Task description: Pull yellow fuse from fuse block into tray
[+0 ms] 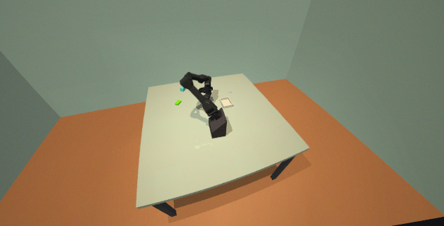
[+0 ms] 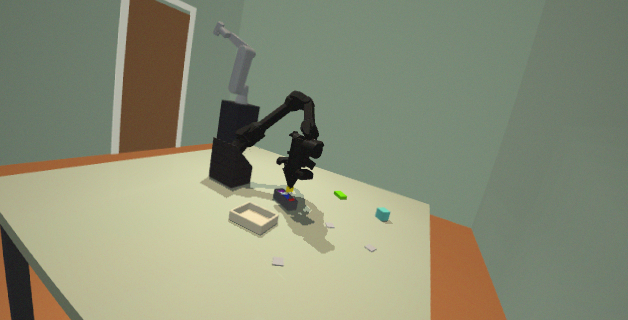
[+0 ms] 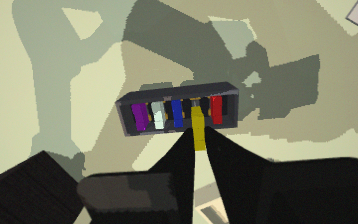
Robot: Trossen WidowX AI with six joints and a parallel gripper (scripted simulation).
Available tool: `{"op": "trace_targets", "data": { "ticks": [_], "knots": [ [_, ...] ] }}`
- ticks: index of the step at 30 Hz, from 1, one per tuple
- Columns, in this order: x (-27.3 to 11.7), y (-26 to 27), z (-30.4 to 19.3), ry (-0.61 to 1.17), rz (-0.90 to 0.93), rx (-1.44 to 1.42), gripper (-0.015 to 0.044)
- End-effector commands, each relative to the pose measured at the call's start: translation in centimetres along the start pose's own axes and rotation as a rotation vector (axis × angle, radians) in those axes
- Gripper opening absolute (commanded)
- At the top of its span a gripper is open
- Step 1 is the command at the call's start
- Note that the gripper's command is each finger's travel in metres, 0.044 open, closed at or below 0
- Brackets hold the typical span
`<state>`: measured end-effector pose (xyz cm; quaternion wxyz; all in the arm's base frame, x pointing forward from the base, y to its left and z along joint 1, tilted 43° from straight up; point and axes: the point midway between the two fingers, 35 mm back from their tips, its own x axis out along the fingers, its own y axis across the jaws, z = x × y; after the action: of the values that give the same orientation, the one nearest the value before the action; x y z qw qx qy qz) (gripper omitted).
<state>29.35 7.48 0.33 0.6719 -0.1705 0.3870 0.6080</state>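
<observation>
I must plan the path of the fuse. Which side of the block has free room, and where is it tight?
Free: the tray interior and the table between tray and fuse block. Tight: the yellow fuse, held in the fingers, hangs close to the blue fuse and red fuse.

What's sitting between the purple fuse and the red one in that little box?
In the wrist view, a white fuse and a blue fuse stand there, then the slot of the yellow fuse, which the hand grips above the fuse block.
</observation>
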Motion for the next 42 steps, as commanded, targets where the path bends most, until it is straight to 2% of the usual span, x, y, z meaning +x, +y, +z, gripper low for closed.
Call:
{"op": "trace_targets", "data": {
  "ticks": [1, 13, 42],
  "knots": [
    [-0.8, -0.2, 0.0, 0.003, -0.008, -0.005, 0.0000],
    [-1.8, -0.7, -0.6, 0.006, -0.010, -0.005, 0.0000],
    [-2.2, -7.0, -16.1, 0.016, -0.015, -0.006, 0.0000]
  ]
}}
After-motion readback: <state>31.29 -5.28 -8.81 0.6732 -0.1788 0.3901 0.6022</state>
